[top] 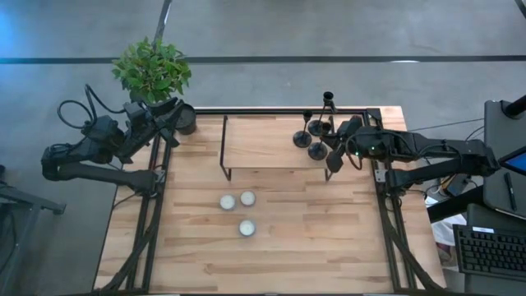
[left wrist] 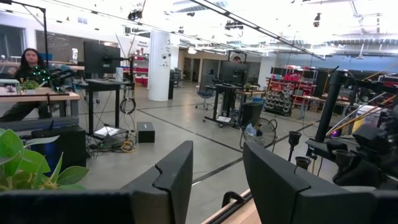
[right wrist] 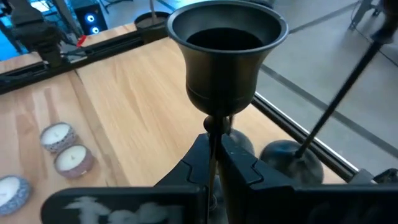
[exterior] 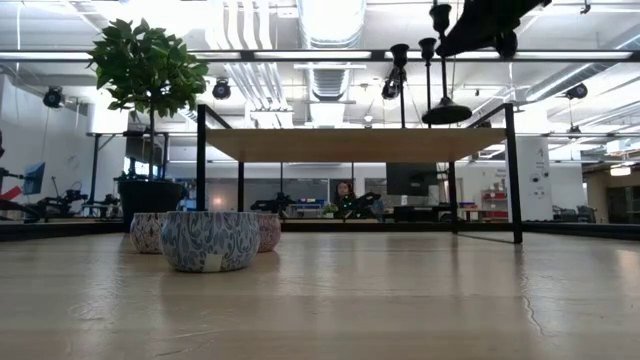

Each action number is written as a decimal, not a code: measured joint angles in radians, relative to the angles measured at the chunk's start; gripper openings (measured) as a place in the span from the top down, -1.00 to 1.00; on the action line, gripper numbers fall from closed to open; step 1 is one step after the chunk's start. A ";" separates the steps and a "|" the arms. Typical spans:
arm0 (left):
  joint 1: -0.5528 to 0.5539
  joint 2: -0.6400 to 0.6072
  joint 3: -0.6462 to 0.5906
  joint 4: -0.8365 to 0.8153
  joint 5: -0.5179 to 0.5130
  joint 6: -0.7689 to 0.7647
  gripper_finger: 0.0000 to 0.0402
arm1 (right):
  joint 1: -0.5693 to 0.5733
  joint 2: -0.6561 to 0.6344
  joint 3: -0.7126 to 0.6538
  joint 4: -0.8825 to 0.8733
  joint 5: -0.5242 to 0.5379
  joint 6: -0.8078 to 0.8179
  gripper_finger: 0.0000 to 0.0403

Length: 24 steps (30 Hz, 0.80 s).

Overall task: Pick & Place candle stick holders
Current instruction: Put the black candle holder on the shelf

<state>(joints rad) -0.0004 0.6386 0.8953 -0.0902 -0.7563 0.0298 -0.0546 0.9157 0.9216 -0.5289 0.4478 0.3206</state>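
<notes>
Over the raised wooden shelf's (top: 271, 144) right end I've got the right gripper (right wrist: 216, 163) clamped on a candle stick holder's (right wrist: 225, 56) stem, lifted beside two others (top: 314, 127); left gripper (left wrist: 214, 177) open by the plant pot (top: 186, 120).

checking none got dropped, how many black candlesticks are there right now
3, all at the raised shelf's right end. One candlestick is clamped by its stem in the right gripper. A second candlestick stands beside it, and the third candlestick stands behind them at the far corner.
</notes>
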 joint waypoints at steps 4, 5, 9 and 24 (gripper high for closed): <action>0.000 0.000 0.000 0.000 0.000 0.000 0.26 | -0.027 -0.011 -0.010 0.003 -0.015 -0.021 0.94; 0.000 0.000 0.000 0.000 0.000 0.000 0.26 | -0.031 -0.014 -0.016 0.006 -0.022 -0.023 0.94; 0.000 0.000 0.000 0.000 0.000 0.000 0.26 | -0.045 -0.040 -0.063 0.052 -0.047 -0.024 0.94; 0.000 0.000 0.000 0.000 0.000 0.000 0.26 | -0.053 -0.069 -0.139 0.106 -0.029 -0.048 0.94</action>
<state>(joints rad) -0.0006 0.6384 0.8955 -0.0902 -0.7563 0.0296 -0.1078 0.8463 0.7830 -0.4232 0.4183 0.2726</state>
